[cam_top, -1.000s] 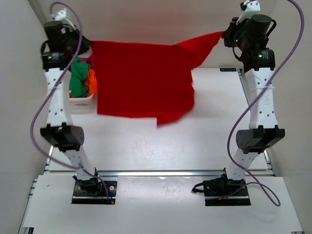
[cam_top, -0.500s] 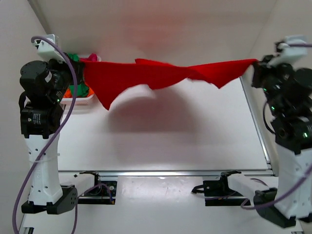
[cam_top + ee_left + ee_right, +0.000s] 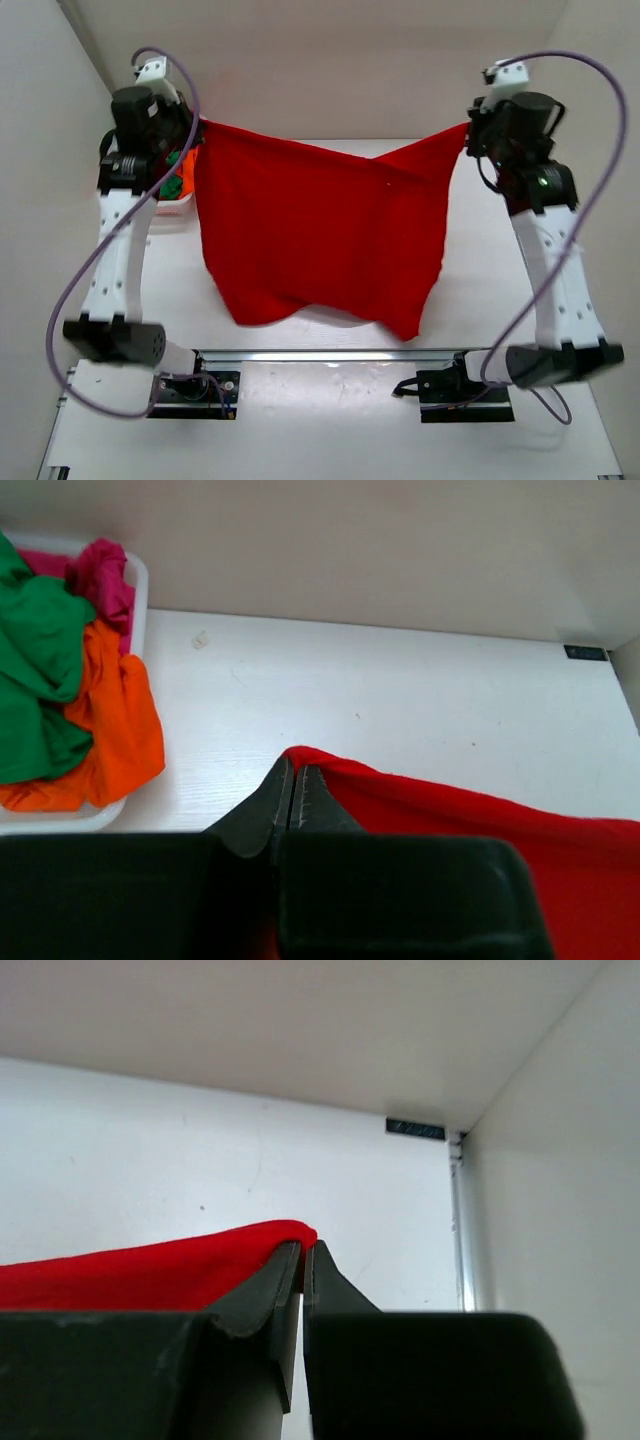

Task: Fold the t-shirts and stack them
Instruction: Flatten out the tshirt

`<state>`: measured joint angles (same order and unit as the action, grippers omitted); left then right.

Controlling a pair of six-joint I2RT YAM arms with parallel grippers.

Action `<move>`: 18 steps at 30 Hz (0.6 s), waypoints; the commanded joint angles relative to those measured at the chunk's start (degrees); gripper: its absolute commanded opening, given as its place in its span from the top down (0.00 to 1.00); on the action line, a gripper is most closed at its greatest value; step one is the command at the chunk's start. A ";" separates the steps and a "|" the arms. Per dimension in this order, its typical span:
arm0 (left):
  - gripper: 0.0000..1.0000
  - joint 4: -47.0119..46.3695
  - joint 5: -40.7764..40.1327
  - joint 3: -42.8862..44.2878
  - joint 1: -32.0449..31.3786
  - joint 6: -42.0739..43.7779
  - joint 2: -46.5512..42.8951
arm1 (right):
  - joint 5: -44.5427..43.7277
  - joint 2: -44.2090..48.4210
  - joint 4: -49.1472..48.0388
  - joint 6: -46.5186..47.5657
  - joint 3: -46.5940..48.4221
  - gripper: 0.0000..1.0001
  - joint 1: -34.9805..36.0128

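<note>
The red t-shirt (image 3: 320, 230) hangs spread in the air between both arms, its lower edge near the table's front. My left gripper (image 3: 197, 126) is shut on its left top corner; the left wrist view shows the closed jaws pinching the red cloth (image 3: 450, 820). My right gripper (image 3: 468, 128) is shut on the right top corner, seen in the right wrist view with red cloth (image 3: 150, 1265) running left from the jaws. Green (image 3: 35, 660), orange (image 3: 115, 720) and pink (image 3: 100, 575) t-shirts lie heaped in the white basket (image 3: 138, 590).
The white basket (image 3: 170, 208) stands at the table's back left, mostly behind the left arm. The white table (image 3: 480, 290) is enclosed by walls at the back and both sides. A metal rail runs along the front edge (image 3: 330, 354).
Both arms swung up and then back down; the red shirt went from draped at the back, to strung high in a narrow, wavy band, to hanging spread nearer the front.
</note>
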<state>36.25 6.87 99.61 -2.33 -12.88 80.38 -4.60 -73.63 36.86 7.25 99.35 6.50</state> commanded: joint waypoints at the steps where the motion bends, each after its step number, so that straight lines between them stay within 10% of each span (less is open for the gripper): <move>1: 1.00 -4.96 -0.37 10.99 -0.13 -0.91 8.35 | -0.32 -5.01 -9.77 0.84 2.77 1.00 -0.53; 7: 1.00 1.28 1.82 41.32 -0.49 -3.72 24.02 | -2.77 -16.45 -12.60 3.47 25.52 1.00 3.86; 18: 1.00 -2.33 4.81 28.98 1.10 -5.05 11.91 | -2.86 -7.69 -17.00 2.95 24.15 1.00 3.52</move>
<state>34.15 10.63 129.75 -0.56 -18.46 95.07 -6.46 -84.40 23.31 11.14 126.30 11.60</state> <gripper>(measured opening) 0.039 0.008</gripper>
